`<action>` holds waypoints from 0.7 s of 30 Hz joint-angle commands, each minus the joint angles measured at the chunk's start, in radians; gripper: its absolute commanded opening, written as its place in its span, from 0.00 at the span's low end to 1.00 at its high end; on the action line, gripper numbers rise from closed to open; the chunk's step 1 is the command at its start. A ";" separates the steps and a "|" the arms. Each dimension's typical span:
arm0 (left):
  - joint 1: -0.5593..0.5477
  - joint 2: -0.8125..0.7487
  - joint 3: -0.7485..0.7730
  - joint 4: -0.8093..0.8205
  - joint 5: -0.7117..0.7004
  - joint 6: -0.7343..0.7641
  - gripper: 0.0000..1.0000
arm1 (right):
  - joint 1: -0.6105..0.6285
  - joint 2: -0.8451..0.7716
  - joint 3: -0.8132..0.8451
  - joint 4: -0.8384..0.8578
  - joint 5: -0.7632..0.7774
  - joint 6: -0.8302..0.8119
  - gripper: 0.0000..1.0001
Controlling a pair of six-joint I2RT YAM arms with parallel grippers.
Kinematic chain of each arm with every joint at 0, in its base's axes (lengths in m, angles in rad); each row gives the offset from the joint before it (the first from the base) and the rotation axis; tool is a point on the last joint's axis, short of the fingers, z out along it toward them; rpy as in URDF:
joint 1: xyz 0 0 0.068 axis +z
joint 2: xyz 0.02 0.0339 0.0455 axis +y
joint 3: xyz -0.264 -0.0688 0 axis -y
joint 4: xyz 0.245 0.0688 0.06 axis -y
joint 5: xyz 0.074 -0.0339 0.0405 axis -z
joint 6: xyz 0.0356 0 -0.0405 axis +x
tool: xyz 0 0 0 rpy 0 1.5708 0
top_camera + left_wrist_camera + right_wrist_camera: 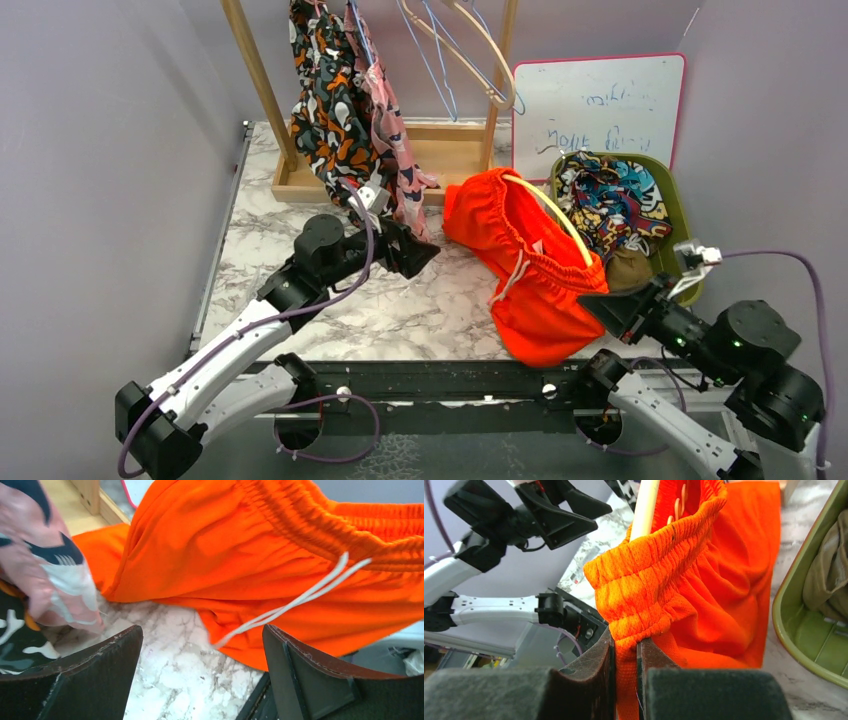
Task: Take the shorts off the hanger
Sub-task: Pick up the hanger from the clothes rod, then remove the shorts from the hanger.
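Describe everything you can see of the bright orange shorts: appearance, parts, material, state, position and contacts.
The orange shorts are soft, mesh-like knit fabric with a gathered elastic waistband and a white drawstring hanging loose. They hang crumpled above the marble table, beside the green bin, with a cream hanger threaded through the waist. The right gripper is shut on the waistband's edge. The open left gripper is near but not touching.
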 commanded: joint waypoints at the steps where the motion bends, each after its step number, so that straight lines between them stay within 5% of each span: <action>1: -0.006 -0.088 -0.032 0.111 -0.107 0.016 0.92 | 0.002 -0.017 0.059 0.048 -0.017 -0.078 0.01; 12: -0.006 -0.095 -0.058 0.115 -0.020 -0.018 0.93 | 0.003 0.202 -0.337 0.566 -0.561 -0.095 0.01; 21: -0.007 -0.153 -0.188 0.094 -0.138 -0.081 0.89 | 0.003 0.324 -0.399 0.644 -0.632 -0.168 0.01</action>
